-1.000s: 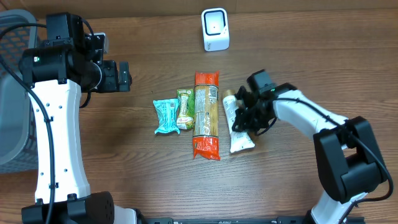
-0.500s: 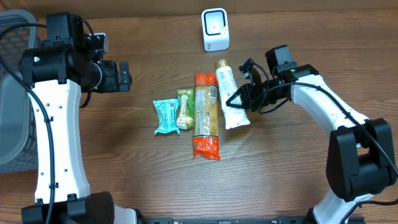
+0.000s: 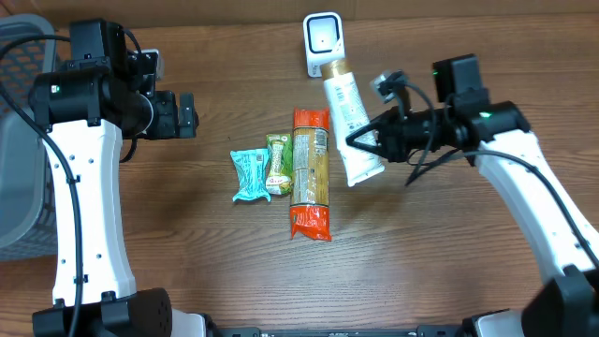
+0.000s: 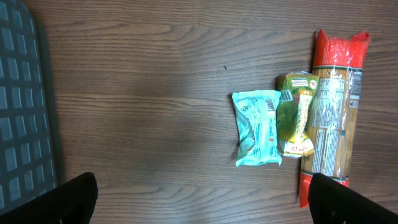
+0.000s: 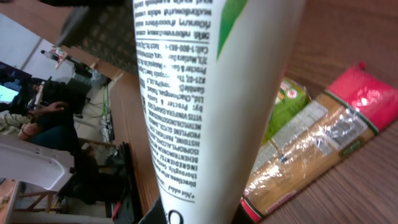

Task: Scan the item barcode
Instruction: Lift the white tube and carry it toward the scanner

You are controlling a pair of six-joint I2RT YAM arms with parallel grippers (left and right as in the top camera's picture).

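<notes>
Overhead view shows the white tube (image 3: 348, 117) lifted off the wooden table (image 3: 215, 271), slanted so that its capped end reaches just in front of the small white scanner (image 3: 324, 43) while its flat crimped end points away from it, to the right of the row of groceries. The right gripper (image 3: 367, 142) is clamped on the tube's lower half, close to the crimp, which leaves most of the printed body bare for the scanner's window to read. From the right wrist camera the tube fills the frame with dense small print running along it; no barcode can be made out on that side, so the code is probably on another face, and whether it faces the scanner cannot be told. Beyond the tube, the spaghetti packet (image 3: 311, 173), the green snack packet (image 3: 278, 164) and the teal packet (image 3: 249, 175) lie flat side by side in the middle of the table, apparently waiting their turn. The left gripper (image 3: 190, 112) hangs well apart with its jaws spread wide and nothing between them, near the grey basket (image 3: 19, 187) at the table's left edge, out of the right arm's way.
</notes>
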